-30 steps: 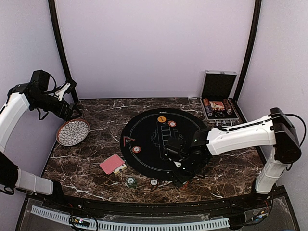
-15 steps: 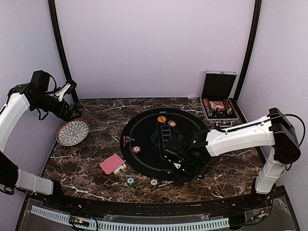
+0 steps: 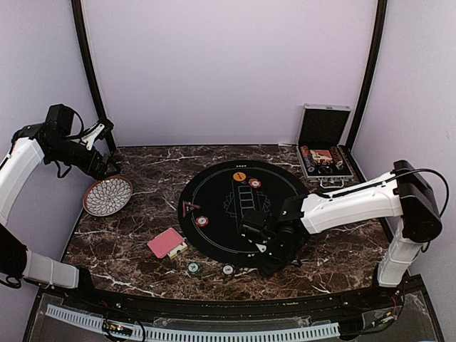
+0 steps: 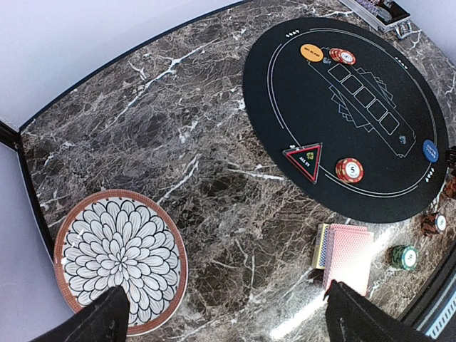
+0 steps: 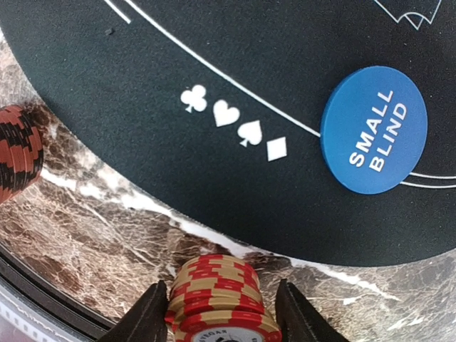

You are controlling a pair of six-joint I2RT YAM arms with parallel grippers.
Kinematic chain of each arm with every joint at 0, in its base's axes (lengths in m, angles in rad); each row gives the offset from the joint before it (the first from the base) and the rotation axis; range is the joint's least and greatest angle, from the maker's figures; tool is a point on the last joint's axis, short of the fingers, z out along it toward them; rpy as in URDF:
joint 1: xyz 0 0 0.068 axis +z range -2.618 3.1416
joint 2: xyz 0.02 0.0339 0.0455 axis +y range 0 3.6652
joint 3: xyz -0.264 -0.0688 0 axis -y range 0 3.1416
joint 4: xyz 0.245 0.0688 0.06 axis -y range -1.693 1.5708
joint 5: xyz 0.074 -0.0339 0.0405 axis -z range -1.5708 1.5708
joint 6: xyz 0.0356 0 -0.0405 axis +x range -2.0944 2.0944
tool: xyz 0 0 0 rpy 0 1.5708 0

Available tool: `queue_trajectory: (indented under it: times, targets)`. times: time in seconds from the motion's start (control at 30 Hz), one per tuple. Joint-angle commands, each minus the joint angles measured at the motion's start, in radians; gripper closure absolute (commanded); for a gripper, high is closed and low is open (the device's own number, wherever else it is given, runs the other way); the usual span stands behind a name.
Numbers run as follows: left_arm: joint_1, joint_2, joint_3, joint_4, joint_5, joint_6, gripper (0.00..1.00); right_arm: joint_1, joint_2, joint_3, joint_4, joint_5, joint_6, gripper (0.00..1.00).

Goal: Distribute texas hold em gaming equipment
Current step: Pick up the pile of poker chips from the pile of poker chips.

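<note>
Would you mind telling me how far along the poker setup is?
Done: buttons and red chips lie on the black mat. In hand: the right fingers flank a red chip stack beside the mat; grip unclear. To do: the card deck, green chips and case contents await dealing out.

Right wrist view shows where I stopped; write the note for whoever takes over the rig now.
Left gripper: open, empty, raised near the patterned white plate.
Right gripper: straddling a red-and-cream chip stack on the marble table beside the black round mat; grip unconfirmed.
Done: blue small-blind button and red chip on mat.
To do: red-backed card deck and green chip stack lie off the mat.
</note>
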Motion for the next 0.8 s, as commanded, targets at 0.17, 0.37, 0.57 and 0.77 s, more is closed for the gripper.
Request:
queue_trajectory:
  times: [0.17, 0.37, 0.57, 0.77]
  targets:
    - [0.001, -0.017, -0.010, -0.019, 0.008, 0.009, 0.01, 0.014, -0.024, 0.032, -0.037, 0.015, -0.002, 0.41]
    - [0.000, -0.020, -0.012, -0.019, 0.003, 0.013, 0.01, 0.014, -0.027, 0.041, -0.044, 0.020, -0.003, 0.48]
    - [0.000, -0.019, -0.013, -0.016, 0.003, 0.011, 0.01, 0.014, -0.033, 0.046, -0.051, 0.023, -0.003, 0.56]
    - [0.000, -0.018, -0.010, -0.017, 0.003, 0.010, 0.01, 0.014, -0.032, 0.043, -0.053, 0.016, -0.003, 0.67]
